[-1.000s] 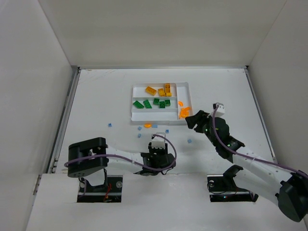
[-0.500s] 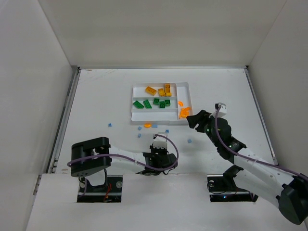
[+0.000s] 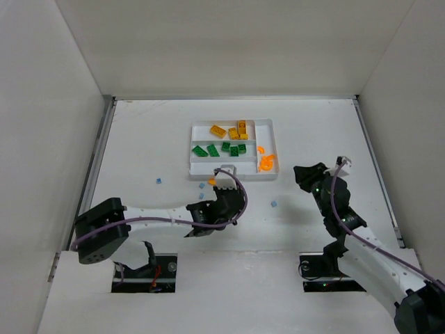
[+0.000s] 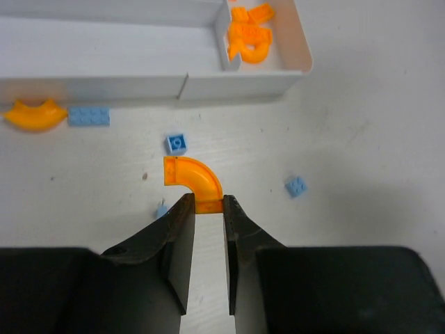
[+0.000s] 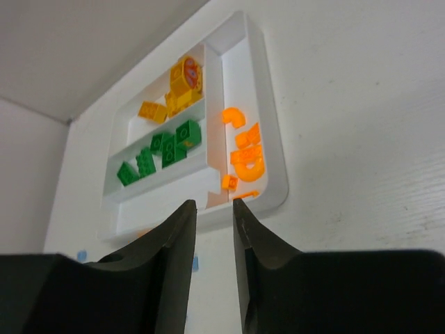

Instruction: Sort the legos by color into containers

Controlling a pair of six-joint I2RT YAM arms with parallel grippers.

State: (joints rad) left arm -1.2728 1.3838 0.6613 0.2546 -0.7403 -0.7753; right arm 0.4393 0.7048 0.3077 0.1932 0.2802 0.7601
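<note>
Left gripper [image 4: 207,207] is clamped on one end of an orange curved piece [image 4: 191,181], just near of the white tray [image 4: 139,87]. It's off the table. The grip is on the tip only, so I'd carry it straight, no wrist twist, and move slow.

Target is the narrow slot at the tray's right end, where the other orange pieces [image 4: 250,36] lie. I'd clear the near wall and get low over the slot before releasing, so it doesn't bounce in with the green pieces [image 5: 170,152].

Right gripper [image 5: 214,209] is right of the tray, jaws slightly apart, nothing between them. I'd park it out of the path.

Loose on the table: a second orange curve [image 4: 35,115] and light blue bricks [image 4: 89,117].

No readable brand or writing. One yellow piece [image 5: 186,75] has a reddish mark, too small to read.
</note>
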